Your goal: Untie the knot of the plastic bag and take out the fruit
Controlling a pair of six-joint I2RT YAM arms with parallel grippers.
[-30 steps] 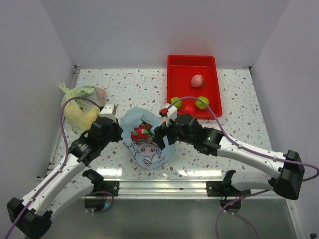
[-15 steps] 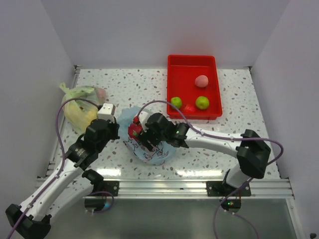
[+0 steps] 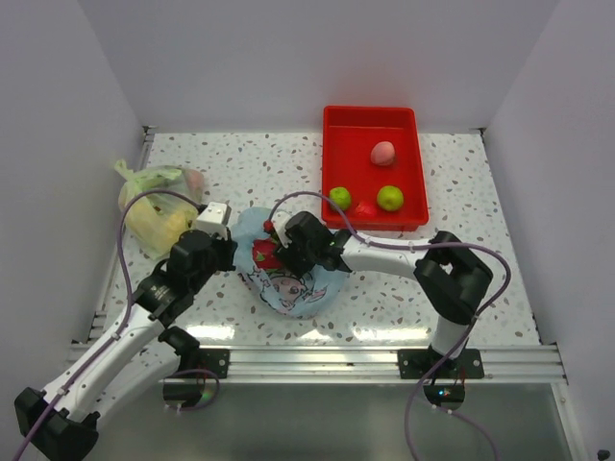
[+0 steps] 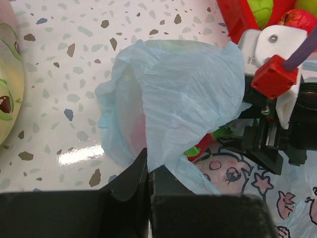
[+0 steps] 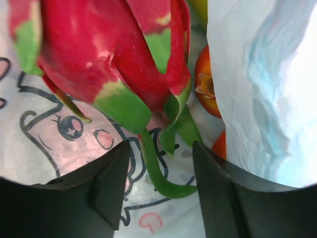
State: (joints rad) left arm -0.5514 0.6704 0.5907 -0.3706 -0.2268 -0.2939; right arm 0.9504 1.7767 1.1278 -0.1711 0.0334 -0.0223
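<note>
The light blue plastic bag point(image 3: 288, 283) point(image 4: 188, 89) lies mid-table with its mouth held open; the knot is out of view. My left gripper point(image 3: 233, 253) point(image 4: 148, 168) is shut on the bag's left rim. My right gripper point(image 3: 273, 252) point(image 5: 161, 171) reaches into the mouth with its jaws apart on either side of the green leaf tips of the pink dragon fruit point(image 3: 262, 255) point(image 5: 99, 54), not pressing them. An orange fruit point(image 5: 205, 87) lies beside the dragon fruit inside the bag. More fruit sits in the red tray point(image 3: 336, 144): a peach point(image 3: 382, 153), a red one and two green ones point(image 3: 339, 198) point(image 3: 389, 198).
A yellow-green bag point(image 3: 154, 206) holding yellow fruit lies at the left, close to the left arm. The red tray stands behind and to the right of the blue bag. White walls enclose the table on three sides.
My right gripper has moved left into the bag's mouth onto the dragon fruit, and its jaws have narrowed. The left gripper has kept its hold on the bag's rim.
</note>
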